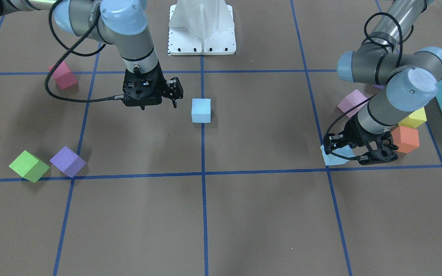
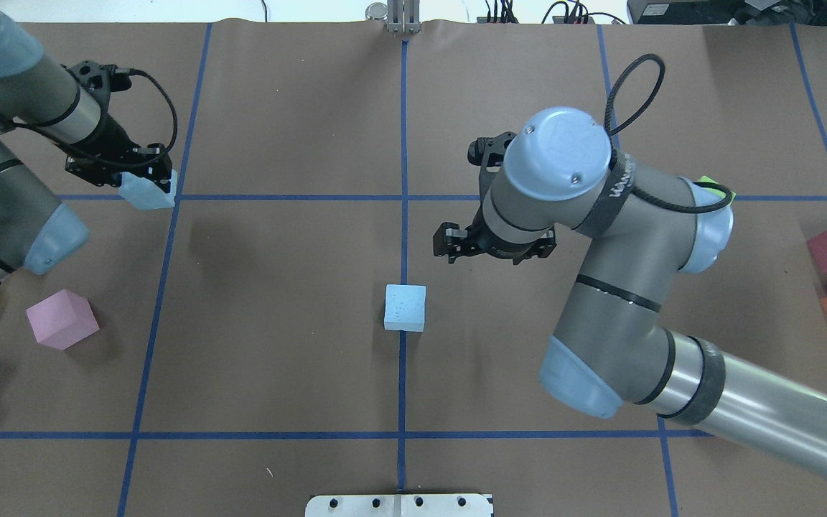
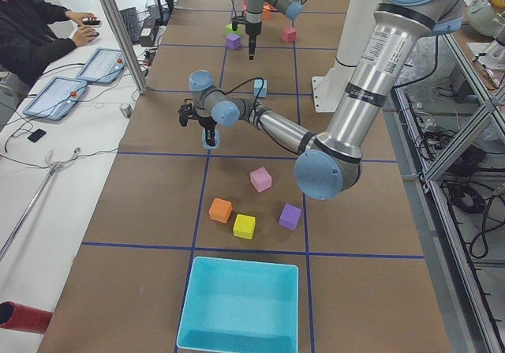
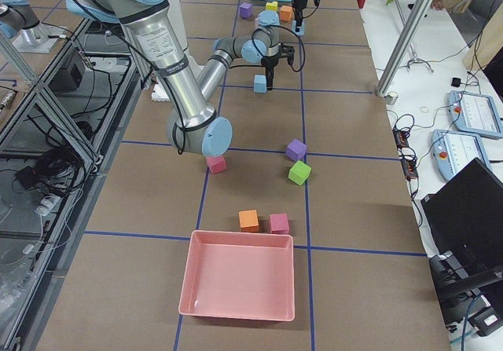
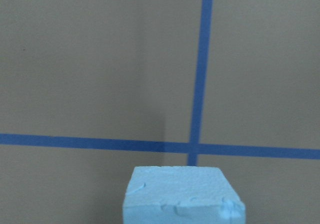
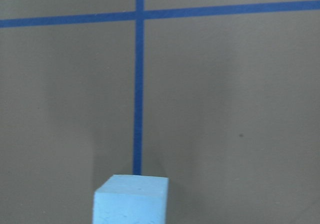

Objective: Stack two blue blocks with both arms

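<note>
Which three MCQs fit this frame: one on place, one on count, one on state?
1. Where does the free pale sky-blue foam cube sit?
A on the centre blue tape line
B in the turquoise bin
C atop a pink cube

2. How many sky-blue foam cubes show?
A one
B two
C four

3. How do they stand?
A stacked
B touching side by side
C well apart

Key:
1. A, in the overhead view the tape runs under it.
2. B, the second cube is at the left end effector.
3. C, one is at mid-table and the other is out at the robot's left.
</note>
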{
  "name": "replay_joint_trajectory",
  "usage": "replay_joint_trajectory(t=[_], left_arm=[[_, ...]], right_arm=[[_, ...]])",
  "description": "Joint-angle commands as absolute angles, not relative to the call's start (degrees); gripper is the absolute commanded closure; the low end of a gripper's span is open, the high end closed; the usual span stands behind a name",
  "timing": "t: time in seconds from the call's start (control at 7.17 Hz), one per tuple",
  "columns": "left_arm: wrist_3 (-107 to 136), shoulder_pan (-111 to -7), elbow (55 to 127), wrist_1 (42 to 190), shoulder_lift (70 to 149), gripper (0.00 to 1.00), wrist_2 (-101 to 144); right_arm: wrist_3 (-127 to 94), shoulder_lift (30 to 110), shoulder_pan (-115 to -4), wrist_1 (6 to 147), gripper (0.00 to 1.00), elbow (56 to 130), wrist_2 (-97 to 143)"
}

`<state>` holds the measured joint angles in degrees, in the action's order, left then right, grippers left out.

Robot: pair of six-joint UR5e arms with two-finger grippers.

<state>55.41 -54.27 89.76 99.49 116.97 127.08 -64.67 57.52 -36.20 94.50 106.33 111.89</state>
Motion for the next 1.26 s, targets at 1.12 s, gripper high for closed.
replay_joint_trajectory(t=[1.12], left_arm=[[72.2, -38.2, 82.7, 89.1, 142.6, 0.48, 117.1]], right_arm=[[-31.3, 74.3, -61.1, 94.6, 0.0, 108.4, 127.9]])
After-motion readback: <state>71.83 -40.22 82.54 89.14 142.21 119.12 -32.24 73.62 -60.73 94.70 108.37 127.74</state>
